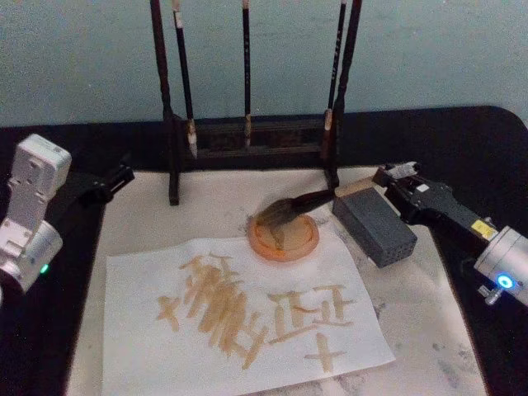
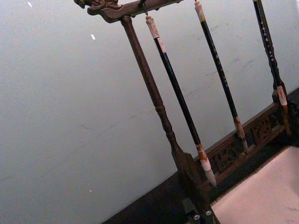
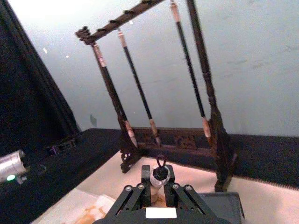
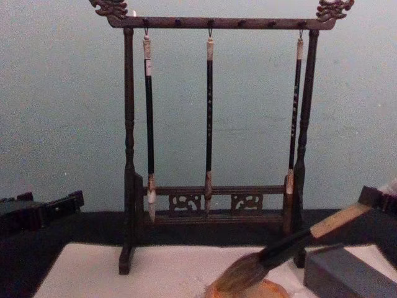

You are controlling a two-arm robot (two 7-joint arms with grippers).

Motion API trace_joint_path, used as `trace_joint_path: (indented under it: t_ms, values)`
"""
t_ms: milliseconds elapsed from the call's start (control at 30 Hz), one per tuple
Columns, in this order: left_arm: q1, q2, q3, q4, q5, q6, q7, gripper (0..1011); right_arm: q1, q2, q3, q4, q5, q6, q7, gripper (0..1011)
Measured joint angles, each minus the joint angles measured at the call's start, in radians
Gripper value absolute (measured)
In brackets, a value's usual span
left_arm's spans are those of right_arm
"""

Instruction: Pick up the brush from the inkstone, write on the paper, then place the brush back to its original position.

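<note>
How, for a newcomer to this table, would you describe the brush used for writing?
Find the dark wooden rack at the back; just before it sits the round orange-brown inkstone. The brush rests its head in that dish, handle slanting up into the right gripper. Unlike the three slim dark brushes hanging on the rack, it is thick, bushy-headed and tan-handled.

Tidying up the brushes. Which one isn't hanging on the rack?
The thick brush with the pale wooden handle: its bushy head lies in the round orange dish, handle end at the right gripper. The three slim dark ones hang.
</note>
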Motion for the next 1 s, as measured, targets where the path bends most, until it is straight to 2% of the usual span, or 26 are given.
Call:
trace_joint_path:
  t_ms: [367,567,667,733,800,1000]
  values:
    - [0.0,0.0,0.0,0.0,0.0,0.0,0.0,1002,-0.019,0.034,0.001,-0.095,-0.075,-0.002,-0.004,161]
    - [0.0,0.0,0.0,0.0,0.0,0.0,0.0,1002,-0.029,0.064,-0.005,-0.157,-0.142,0.0,-0.015,161]
    - [0.0,0.0,0.0,0.0,0.0,0.0,0.0,1002,-0.039,0.089,-0.007,-0.201,-0.192,0.007,-0.02,163]
    - [0.0,0.0,0.0,0.0,0.0,0.0,0.0,1002,-0.041,0.095,-0.008,-0.21,-0.204,0.009,-0.021,161]
    - [0.0,0.0,0.0,0.0,0.0,0.0,0.0,1000,-0.048,0.119,-0.012,-0.25,-0.251,0.018,-0.023,161]
    - [0.0,0.0,0.0,0.0,0.0,0.0,0.0,1002,-0.07,0.151,-0.011,-0.314,-0.303,0.022,-0.012,163]
